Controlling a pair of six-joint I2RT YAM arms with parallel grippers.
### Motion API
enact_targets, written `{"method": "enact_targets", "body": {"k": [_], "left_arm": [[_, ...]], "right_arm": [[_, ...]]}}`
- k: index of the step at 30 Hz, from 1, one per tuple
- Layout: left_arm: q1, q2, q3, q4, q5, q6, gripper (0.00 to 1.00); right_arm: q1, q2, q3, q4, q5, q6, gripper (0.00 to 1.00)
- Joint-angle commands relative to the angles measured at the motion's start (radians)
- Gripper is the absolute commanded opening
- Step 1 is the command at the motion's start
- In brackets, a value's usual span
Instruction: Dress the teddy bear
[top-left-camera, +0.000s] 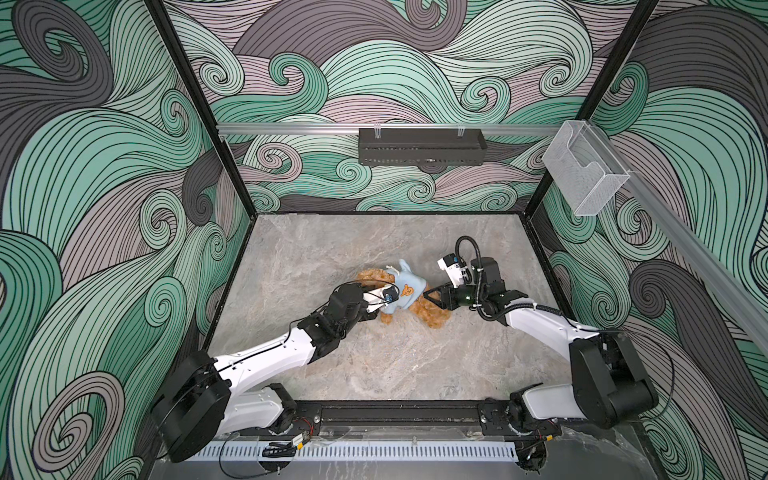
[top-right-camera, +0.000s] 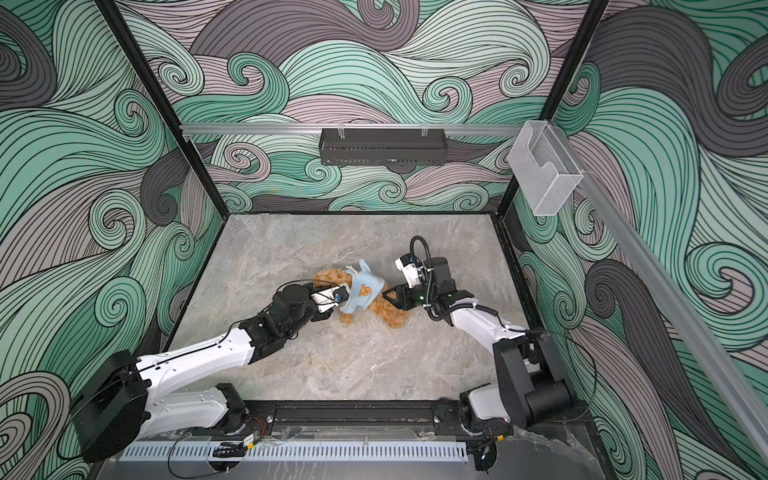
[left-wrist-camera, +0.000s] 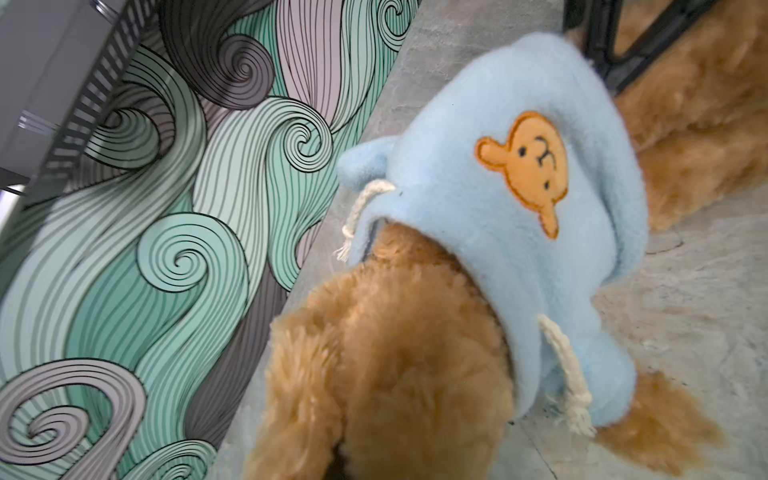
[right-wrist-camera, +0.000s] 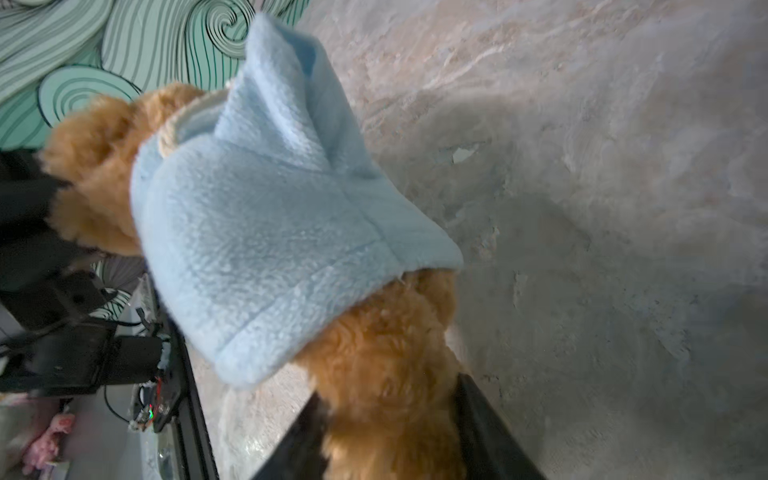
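The teddy bear (top-left-camera: 434, 315), golden-brown and shaggy, lies on its back mid-table in both top views, head (top-left-camera: 368, 277) to the left. A light-blue hooded garment (top-left-camera: 405, 293) with a bear patch covers its torso, and an empty sleeve sticks out toward the back of the table. My left gripper (top-left-camera: 374, 293) is at the bear's head. In the left wrist view fur (left-wrist-camera: 395, 353) hides its fingers, and it is shut on that fur. My right gripper (right-wrist-camera: 390, 436) has one black finger (right-wrist-camera: 486, 428) on each side of a leg below the garment hem (right-wrist-camera: 257, 332), pressed into the fur.
The grey marble table (top-left-camera: 374, 365) is walled on three sides by patterned panels. A black basket (top-left-camera: 422, 146) hangs on the back rail and a silver-white mesh bin (top-left-camera: 586, 170) on the right rail. Both arm bases sit on the front rail (top-left-camera: 395, 415).
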Motion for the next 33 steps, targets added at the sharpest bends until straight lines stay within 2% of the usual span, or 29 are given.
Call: {"method": "enact_targets", "body": {"k": [1, 2, 4, 6, 7, 8, 9, 10, 11, 13, 15, 16, 19, 20, 21, 25, 29, 33], "left_arm": [[0.061, 0.050, 0.012, 0.020, 0.110, -0.163, 0.20], [0.073, 0.077, 0.031, 0.008, 0.104, -0.187, 0.33], [0.083, 0.124, 0.083, -0.025, 0.021, -0.235, 0.52], [0.083, 0.144, 0.126, -0.067, -0.093, -0.278, 0.63], [0.081, 0.139, 0.137, -0.082, -0.157, -0.321, 0.66], [0.081, 0.117, 0.137, -0.097, -0.200, -0.369, 0.76], [0.081, 0.088, 0.127, -0.107, -0.220, -0.413, 0.77], [0.080, 0.046, 0.111, -0.126, -0.218, -0.468, 0.85], [0.079, -0.004, 0.093, -0.150, -0.177, -0.514, 0.86], [0.065, -0.087, 0.048, -0.172, -0.026, -0.552, 0.86], [0.014, -0.134, -0.006, -0.116, 0.048, -0.576, 0.84], [-0.012, -0.140, -0.020, -0.099, 0.084, -0.576, 0.80], [-0.054, -0.077, -0.003, -0.076, 0.180, -0.546, 0.59], [-0.066, -0.035, 0.015, -0.075, 0.190, -0.526, 0.54], [-0.076, 0.002, 0.031, -0.075, 0.204, -0.509, 0.52], [-0.103, 0.166, 0.098, -0.041, 0.237, -0.462, 0.51], [-0.103, 0.320, 0.156, -0.013, 0.199, -0.429, 0.50], [-0.105, 0.399, 0.186, 0.017, 0.163, -0.426, 0.44]], "right_arm": [[0.036, 0.056, -0.065, 0.151, 0.010, 0.137, 0.32], [0.053, 0.076, -0.083, 0.178, 0.014, 0.171, 0.31], [0.079, 0.101, -0.096, 0.191, 0.052, 0.244, 0.27], [0.089, 0.110, -0.104, 0.195, 0.090, 0.322, 0.26], [0.091, 0.109, -0.112, 0.201, 0.107, 0.361, 0.26], [0.093, 0.105, -0.121, 0.205, 0.127, 0.392, 0.26], [0.092, 0.100, -0.124, 0.203, 0.145, 0.412, 0.26], [0.093, 0.091, -0.129, 0.204, 0.159, 0.429, 0.26], [0.094, 0.083, -0.127, 0.200, 0.168, 0.438, 0.26], [0.095, 0.074, -0.113, 0.171, 0.181, 0.442, 0.26], [0.094, 0.072, -0.100, 0.146, 0.185, 0.430, 0.26], [0.094, 0.074, -0.092, 0.134, 0.186, 0.424, 0.26], [0.094, 0.082, -0.086, 0.142, 0.176, 0.427, 0.26], [0.095, 0.085, -0.087, 0.148, 0.175, 0.431, 0.26], [0.096, 0.087, -0.087, 0.148, 0.174, 0.432, 0.26], [0.096, 0.085, -0.092, 0.162, 0.182, 0.437, 0.26], [0.096, 0.089, -0.097, 0.178, 0.182, 0.447, 0.26], [0.096, 0.095, -0.098, 0.182, 0.179, 0.448, 0.25]]}}
